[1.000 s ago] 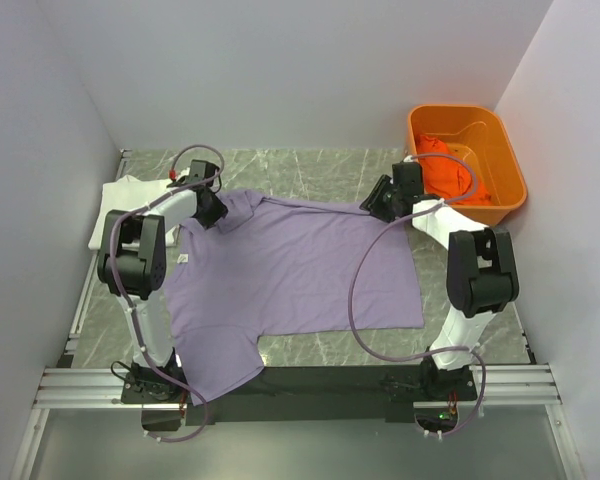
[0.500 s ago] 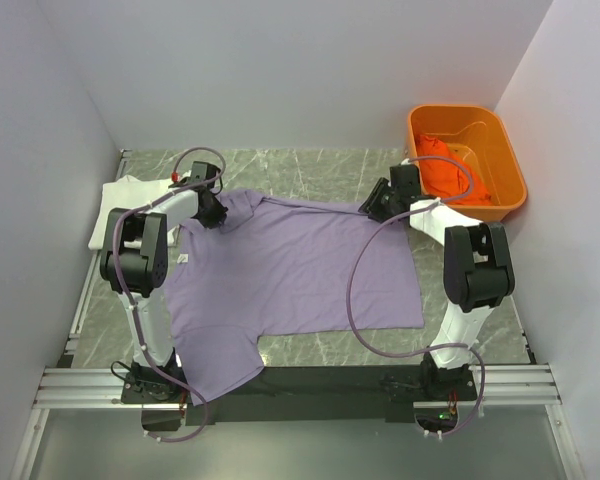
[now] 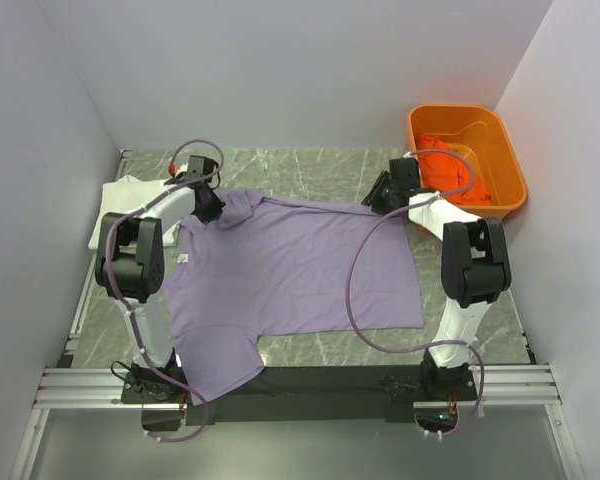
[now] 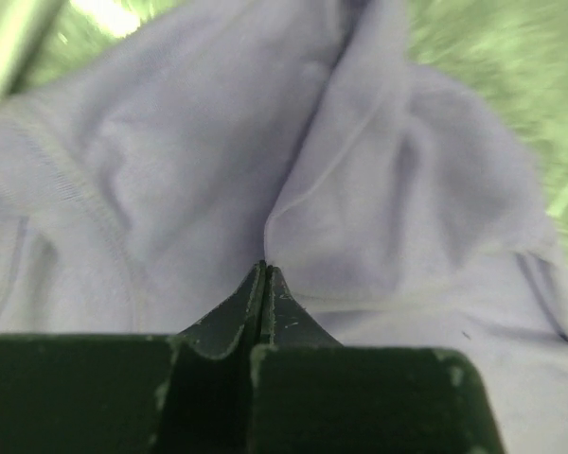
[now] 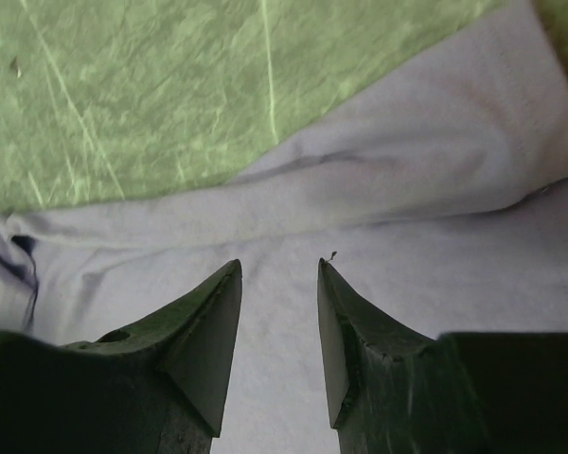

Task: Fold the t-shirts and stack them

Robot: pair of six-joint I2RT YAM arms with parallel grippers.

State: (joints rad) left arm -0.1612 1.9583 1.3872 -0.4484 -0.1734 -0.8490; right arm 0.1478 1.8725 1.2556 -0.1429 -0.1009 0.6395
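Note:
The lavender t-shirt point(image 3: 290, 270) lies spread flat across the middle of the table. My left gripper point(image 3: 212, 213) is at its far left shoulder, jaws shut on a pinched fold of the cloth; the left wrist view shows the gripper point(image 4: 263, 270) and the bunched lavender cloth point(image 4: 407, 170). My right gripper point(image 3: 378, 200) is at the shirt's far right corner. In the right wrist view it point(image 5: 279, 265) is open, with its fingers over the lavender cloth point(image 5: 407, 218) near the edge. The white t-shirt point(image 3: 120, 195) lies folded at far left. The orange t-shirt point(image 3: 445, 170) lies in the tub.
The rigid orange tub point(image 3: 510, 160) stands at the far right against the wall. Grey marble tabletop point(image 5: 123, 95) shows beyond the shirt's far edge. White walls close in the left, back and right sides. Both arms' cables loop over the shirt.
My right gripper has shifted slightly toward the far side, staying open. My left gripper has closed at the shoulder, with its arm shifted a little. The shirt has barely moved.

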